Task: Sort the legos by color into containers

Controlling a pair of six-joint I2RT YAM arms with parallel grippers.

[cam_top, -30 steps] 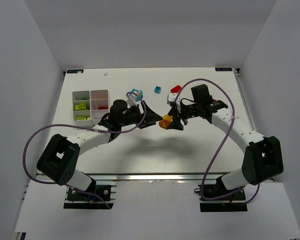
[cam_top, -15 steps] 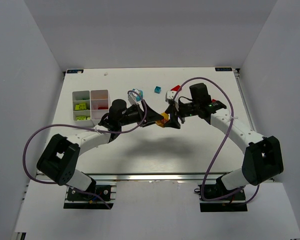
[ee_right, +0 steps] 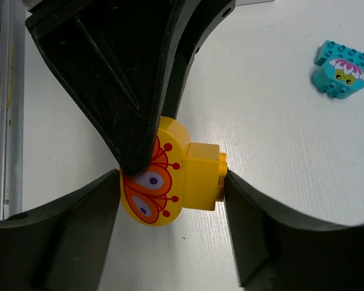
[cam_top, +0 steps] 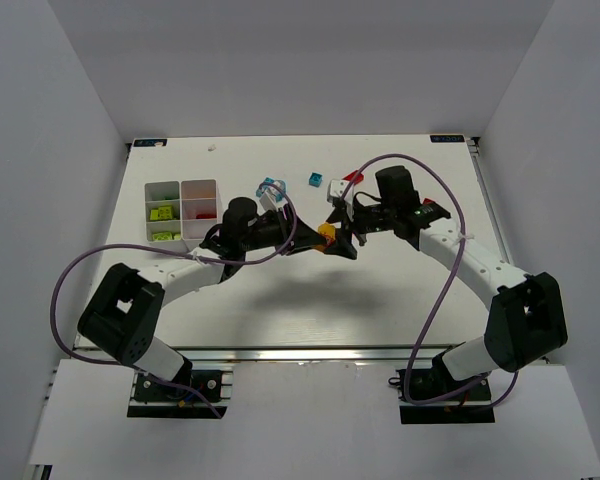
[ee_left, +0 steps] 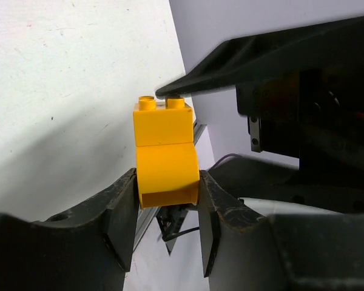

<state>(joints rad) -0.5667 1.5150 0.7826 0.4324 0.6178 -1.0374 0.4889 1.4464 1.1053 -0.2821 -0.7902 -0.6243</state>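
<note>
Two robot arms meet over the middle of the white worktop [cam_top: 280,300], the left holding one yellow brick [cam_top: 327,234], the right letting go of it. The left claw [cam_top: 315,240] is closed to the brick's width and grips it. The right claw [cam_top: 342,238] is opening to release it from the opposite side.

From above, the brick is only a small yellow spot between the dark claw tips. The white tray [cam_top: 180,200] sits well apart to the left, with lime bricks [cam_top: 161,212] in its left compartments and a red brick [cam_top: 206,214] in a right one. Loose pieces lie along the far side: a cyan brick [cam_top: 315,179], a small cyan cube [cam_top: 336,186] and another red piece [cam_top: 353,178].

The left wrist camera shows more. The brick is a square studded block joined to a rounded piece. The left fingers [ee_left: 124,206] press the rounded piece on both sides, while one right finger [ee_left: 230,60] touches the studs.

The right wrist camera alone shows an orange wing pattern with a blue eye-spot on the rounded piece. The right fingers [ee_right: 255,224] are opening off the brick's ends. A teal brick [ee_right: 340,70] lies on the worktop beyond.
</note>
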